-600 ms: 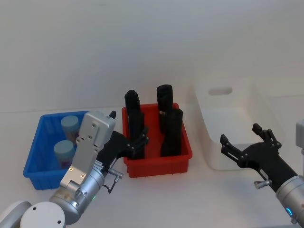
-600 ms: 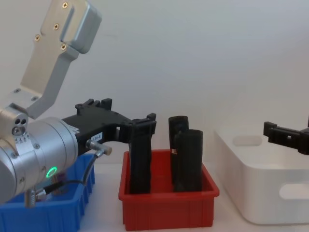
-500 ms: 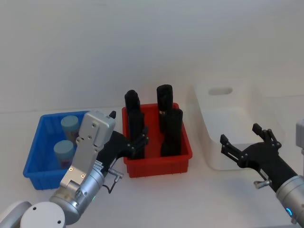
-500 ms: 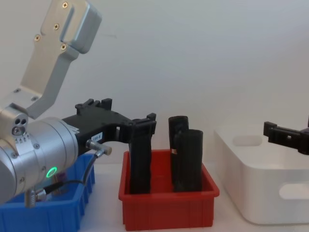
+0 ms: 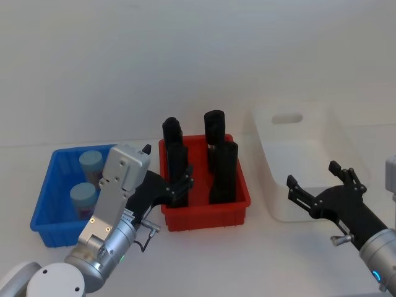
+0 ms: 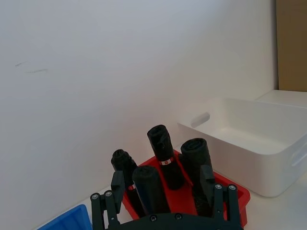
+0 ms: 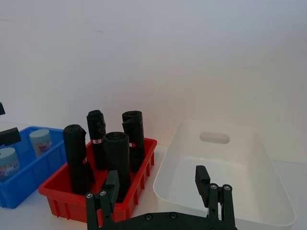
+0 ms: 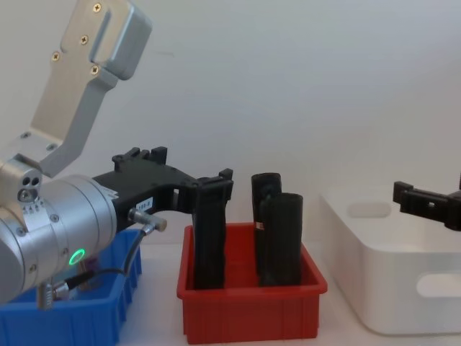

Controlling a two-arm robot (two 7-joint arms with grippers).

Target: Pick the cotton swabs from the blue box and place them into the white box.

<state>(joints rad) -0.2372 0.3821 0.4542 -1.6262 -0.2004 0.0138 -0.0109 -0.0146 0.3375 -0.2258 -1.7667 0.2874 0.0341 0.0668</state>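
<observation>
The blue box sits at the left of the table with two cotton swabs tubs in it, one at the back and one nearer. The right wrist view shows the same tubs in the blue box. My left gripper hovers open between the blue box and the red bin, its fingers spread with nothing between them. The white box stands at the right and holds nothing. Just in front of it my right gripper is open, fingers apart.
A red bin stands between the two boxes, holding several tall black cylinders. The left gripper's tips are close to the red bin's left front cylinder. A plain white wall lies behind the table.
</observation>
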